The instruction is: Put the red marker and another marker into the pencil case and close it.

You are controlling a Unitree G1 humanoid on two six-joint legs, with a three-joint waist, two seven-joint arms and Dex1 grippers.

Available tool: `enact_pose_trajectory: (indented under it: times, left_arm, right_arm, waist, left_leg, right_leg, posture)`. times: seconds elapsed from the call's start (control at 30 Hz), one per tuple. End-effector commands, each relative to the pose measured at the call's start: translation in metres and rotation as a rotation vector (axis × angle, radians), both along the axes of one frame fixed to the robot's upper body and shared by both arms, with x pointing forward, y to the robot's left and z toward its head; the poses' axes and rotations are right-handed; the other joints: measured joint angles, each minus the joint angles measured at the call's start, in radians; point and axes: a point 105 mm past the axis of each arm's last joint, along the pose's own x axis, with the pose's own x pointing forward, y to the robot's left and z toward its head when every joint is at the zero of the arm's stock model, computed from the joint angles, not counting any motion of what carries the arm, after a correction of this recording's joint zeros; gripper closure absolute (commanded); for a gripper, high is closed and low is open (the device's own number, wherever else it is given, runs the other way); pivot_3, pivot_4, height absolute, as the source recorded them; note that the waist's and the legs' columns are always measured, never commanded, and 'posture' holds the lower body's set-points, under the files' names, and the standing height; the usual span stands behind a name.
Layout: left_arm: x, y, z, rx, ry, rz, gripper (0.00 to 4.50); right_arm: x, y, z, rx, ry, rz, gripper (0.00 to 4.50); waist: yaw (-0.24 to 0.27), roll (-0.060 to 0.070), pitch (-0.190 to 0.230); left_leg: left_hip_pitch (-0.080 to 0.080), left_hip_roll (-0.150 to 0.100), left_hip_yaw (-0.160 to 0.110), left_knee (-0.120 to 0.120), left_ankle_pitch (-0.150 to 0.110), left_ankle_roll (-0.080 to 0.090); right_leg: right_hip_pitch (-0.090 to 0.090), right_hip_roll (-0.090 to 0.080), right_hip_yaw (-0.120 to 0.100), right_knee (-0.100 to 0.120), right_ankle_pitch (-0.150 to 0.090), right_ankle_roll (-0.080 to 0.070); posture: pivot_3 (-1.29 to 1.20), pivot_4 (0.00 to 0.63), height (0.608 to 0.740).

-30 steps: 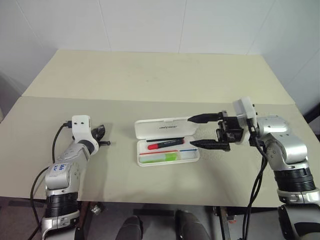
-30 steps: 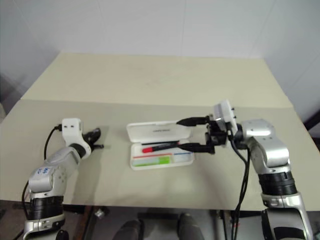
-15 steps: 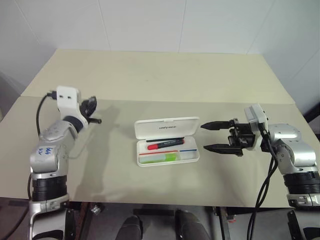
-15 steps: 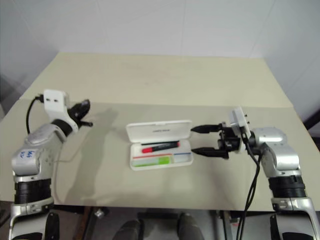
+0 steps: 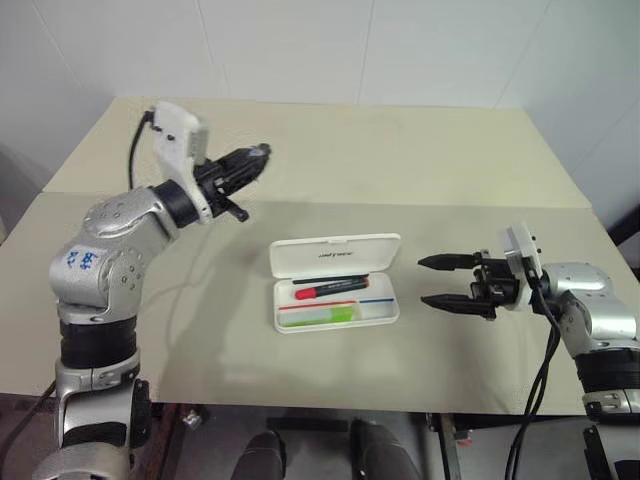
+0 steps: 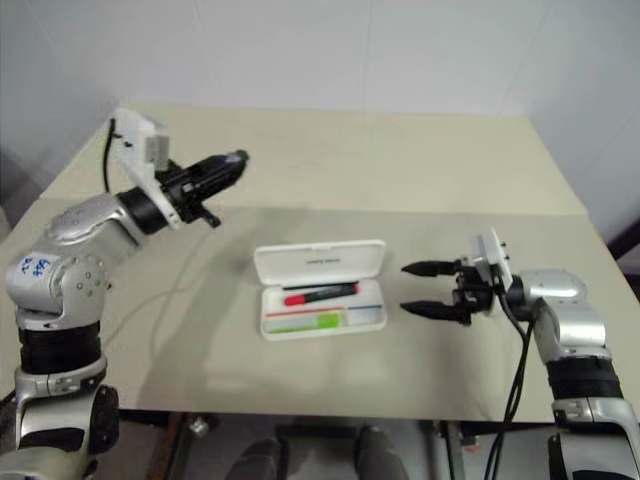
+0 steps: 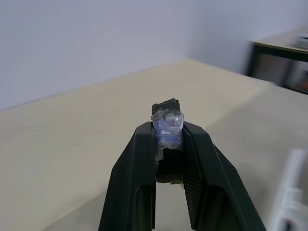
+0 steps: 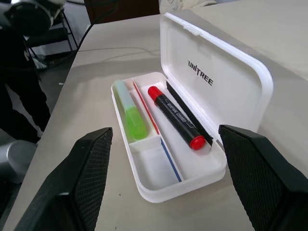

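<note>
The white pencil case (image 5: 386, 310) lies open at the middle of the table, its lid (image 5: 335, 255) tilted up at the far side. Inside it, the red marker (image 5: 330, 291) lies along the far compartment and the other marker, a lime-green highlighter (image 5: 327, 315), along the near one. Both also show in the right wrist view, the red marker (image 8: 175, 115) beside the green highlighter (image 8: 134, 118). My right gripper (image 5: 422, 280) is open just right of the case, pointing at it and apart from it. My left gripper (image 5: 256, 155) is raised above the table's far left, shut, with a small dark taped piece (image 7: 167, 126) between its fingers.
The beige table (image 5: 470, 170) has a seam running across it behind the case. White walls close off the far side. A black cable (image 5: 133, 150) trails from my left wrist.
My left arm has lifted off the table and swung up and to the right. My right gripper has drawn back to the right, away from the case, still open. Case and markers have not moved.
</note>
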Motion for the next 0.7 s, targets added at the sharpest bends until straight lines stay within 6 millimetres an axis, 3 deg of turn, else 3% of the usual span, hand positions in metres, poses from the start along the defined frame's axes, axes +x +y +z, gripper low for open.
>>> enact_pose_trajectory:
  times: [0.03,0.23,0.37,0.6,0.7]
  left_arm:
    - [-0.025,-0.033,0.006,0.053,-0.027,-0.210,4.10]
    - [-0.048,-0.075,-0.011,0.097,0.088,-0.444,4.10]
    - [-0.059,-0.098,-0.045,0.212,0.228,-0.551,4.10]
    - [-0.051,-0.113,-0.099,0.371,0.371,-0.545,4.10]
    - [-0.032,-0.119,-0.113,0.395,0.392,-0.479,4.10]
  right_arm:
    - [-0.009,-0.005,0.003,-0.022,-0.028,0.064,0.00]
    - [-0.011,-0.016,-0.002,-0.032,-0.031,0.036,0.00]
    - [-0.008,-0.019,-0.004,-0.038,-0.040,0.004,0.00]
    - [-0.004,-0.014,-0.005,-0.024,-0.058,-0.017,0.00]
    - [-0.003,-0.014,-0.006,-0.019,-0.063,-0.029,0.00]
  waist:
    - [-0.003,0.000,0.000]
    - [-0.001,0.000,0.000]
    - [-0.002,0.000,0.000]
    - [-0.004,0.001,0.001]
    - [-0.001,0.001,0.001]
  left_leg:
    - [0.000,0.000,0.000,0.000,0.000,0.000]
    - [0.000,0.000,0.000,0.000,0.000,0.000]
    - [0.000,0.000,0.000,0.000,0.000,0.000]
    - [0.001,0.000,0.000,0.001,0.000,0.000]
    - [0.001,0.000,0.000,0.001,0.000,0.000]
  right_leg:
    - [0.000,0.000,0.000,0.000,0.000,0.000]
    - [0.000,0.000,0.000,0.000,0.000,0.000]
    - [0.000,0.000,0.001,0.000,0.000,0.000]
    - [0.000,0.001,0.001,0.001,0.000,0.000]
    - [0.000,0.001,0.002,0.001,0.000,0.000]
  posture:
    - [0.00,0.150,0.740]
    - [0.00,0.150,0.740]
    - [0.00,0.150,0.740]
    - [0.00,0.150,0.740]
    - [0.00,0.150,0.740]
